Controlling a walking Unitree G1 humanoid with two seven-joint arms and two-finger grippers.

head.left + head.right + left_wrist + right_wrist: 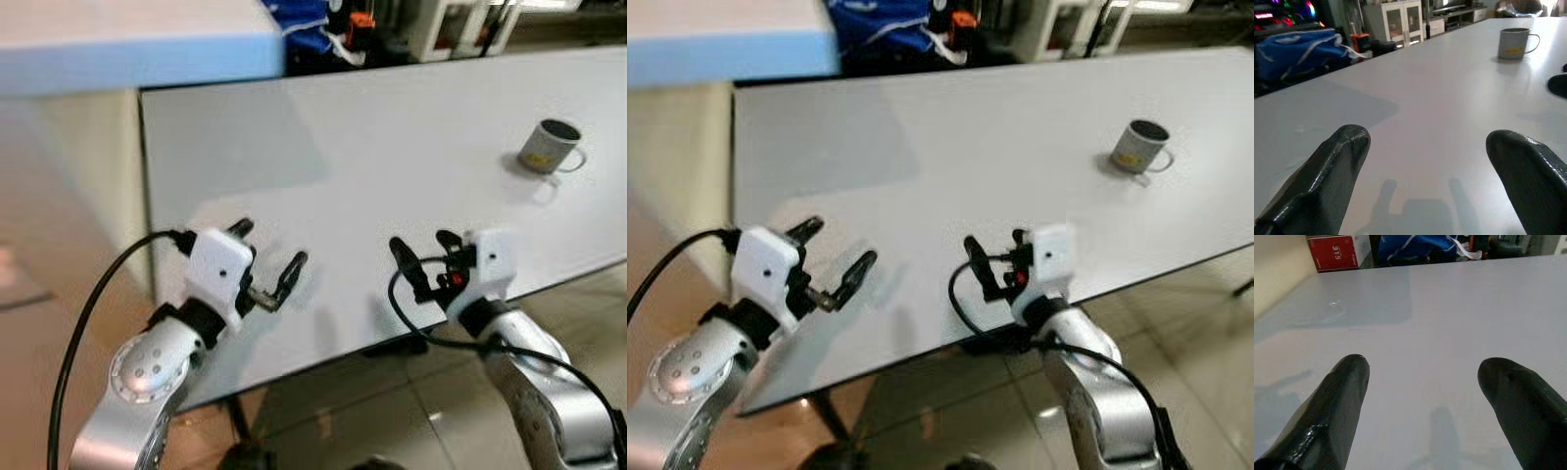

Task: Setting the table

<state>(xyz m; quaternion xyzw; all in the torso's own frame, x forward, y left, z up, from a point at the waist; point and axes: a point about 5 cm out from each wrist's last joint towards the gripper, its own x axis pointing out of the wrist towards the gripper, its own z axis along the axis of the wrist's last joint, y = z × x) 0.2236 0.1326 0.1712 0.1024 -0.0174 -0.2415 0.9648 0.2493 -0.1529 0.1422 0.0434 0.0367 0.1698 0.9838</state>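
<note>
Grey mug (pixel 549 146) stands upright near the table's (pixel 392 147) far right edge, handle toward that edge. Both my grippers hover over the near edge, fingers spread, empty. Right gripper (pixel 426 257) is nearer the mug than left gripper (pixel 267 257); I'd reach forward-right.

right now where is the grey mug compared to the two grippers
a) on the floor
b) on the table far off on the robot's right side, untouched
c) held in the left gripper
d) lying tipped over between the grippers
b: the mug stands upright on the white table, well beyond the open right gripper and away from the open left gripper.
</note>
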